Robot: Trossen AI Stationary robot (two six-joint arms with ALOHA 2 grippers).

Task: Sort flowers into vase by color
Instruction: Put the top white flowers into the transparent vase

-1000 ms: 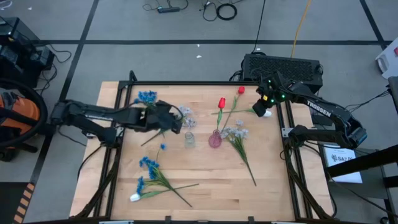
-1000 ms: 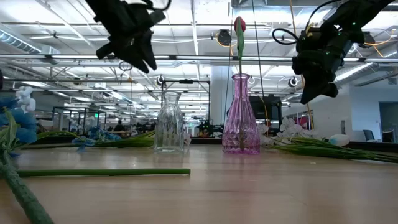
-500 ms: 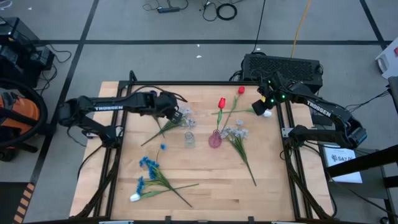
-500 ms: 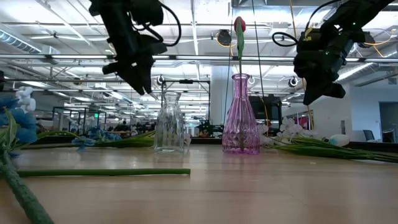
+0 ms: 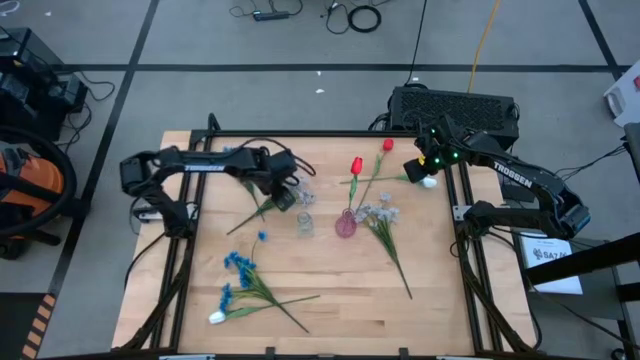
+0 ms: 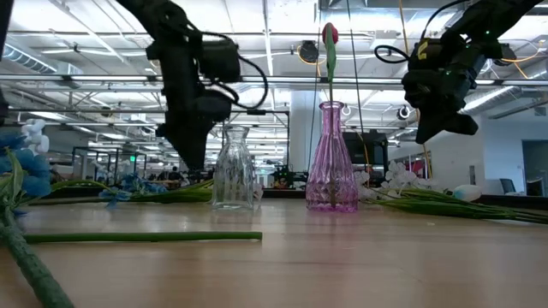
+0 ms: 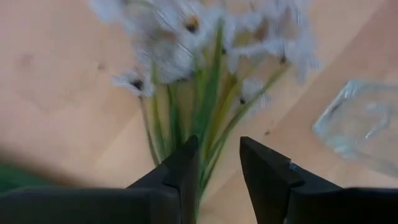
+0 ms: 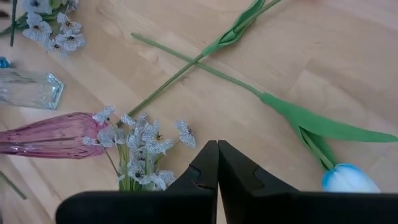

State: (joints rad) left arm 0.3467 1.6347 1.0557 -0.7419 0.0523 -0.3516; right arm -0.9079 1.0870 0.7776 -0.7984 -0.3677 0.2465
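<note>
Your left tool (image 7: pixel 214 171), fingers spread, straddles the stems of the pale lavender-white spray (image 7: pixel 205 62) lying just beside the clear vase (image 5: pixel 304 224), stems running straight ahead between them. The right tool (image 8: pixel 217 163), pressed together, hovers well apart from that vase.

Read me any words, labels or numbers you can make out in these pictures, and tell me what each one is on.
"TROSSEN" on the right arm, white letters, seen from above.
White lettering on the left arm, too small to read.
Paper label with dark print by the table's right edge, unreadable.
No readable text on the vases, the flowers or in either wrist view.
</note>
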